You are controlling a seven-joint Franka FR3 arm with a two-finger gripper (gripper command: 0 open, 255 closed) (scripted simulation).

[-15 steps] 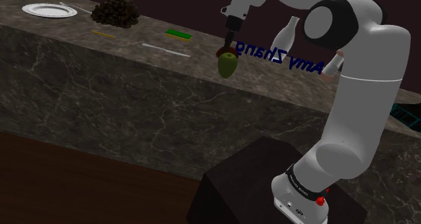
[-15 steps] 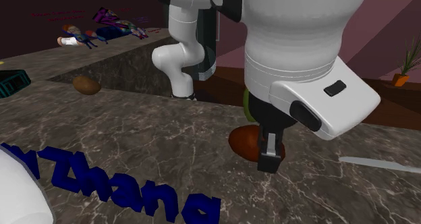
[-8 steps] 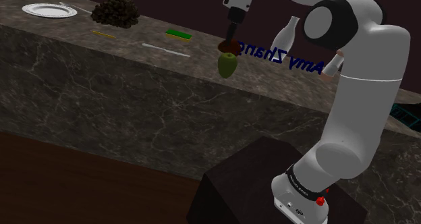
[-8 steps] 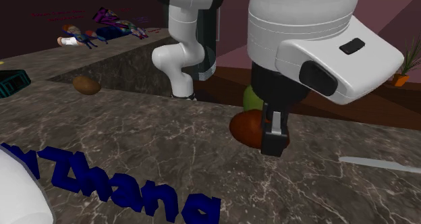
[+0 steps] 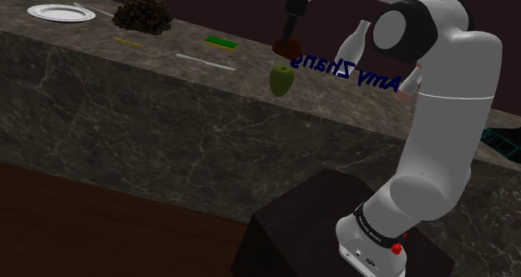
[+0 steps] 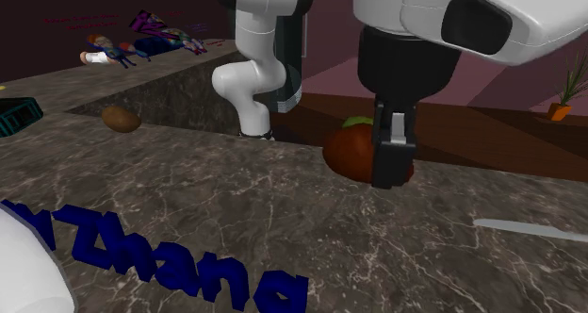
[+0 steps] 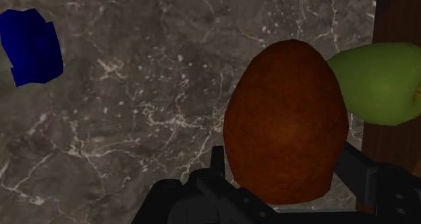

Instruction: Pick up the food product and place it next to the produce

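A brown egg-shaped food product (image 7: pixel 287 131) is clasped between my gripper's (image 7: pixel 287 185) black fingers. It hangs a little above the dark marble counter (image 5: pixel 100 75) in the shoulder view, where the gripper (image 5: pixel 288 42) holds the brown product (image 5: pixel 284 48) just over a green fruit (image 5: pixel 281 80) at the counter's near edge. From the second exterior view the brown product (image 6: pixel 347 151) sits behind one finger (image 6: pixel 391 151), with the green fruit (image 6: pixel 358 123) peeking out behind it. The green fruit (image 7: pixel 378 81) lies beside the held product, over the counter's edge.
On the counter lie a knife (image 5: pixel 204 62), a green flat item (image 5: pixel 222 42), a yellow stick (image 5: pixel 127 42), a dark heap (image 5: pixel 144 15), a white plate (image 5: pixel 60 12) and a white bottle (image 5: pixel 354 40). Blue letters (image 5: pixel 346 69) lie near the gripper. A brown potato (image 6: pixel 121 119) rests farther off.
The gripper has risen, lifting the brown product off the counter and up away from the green fruit, which stayed put.
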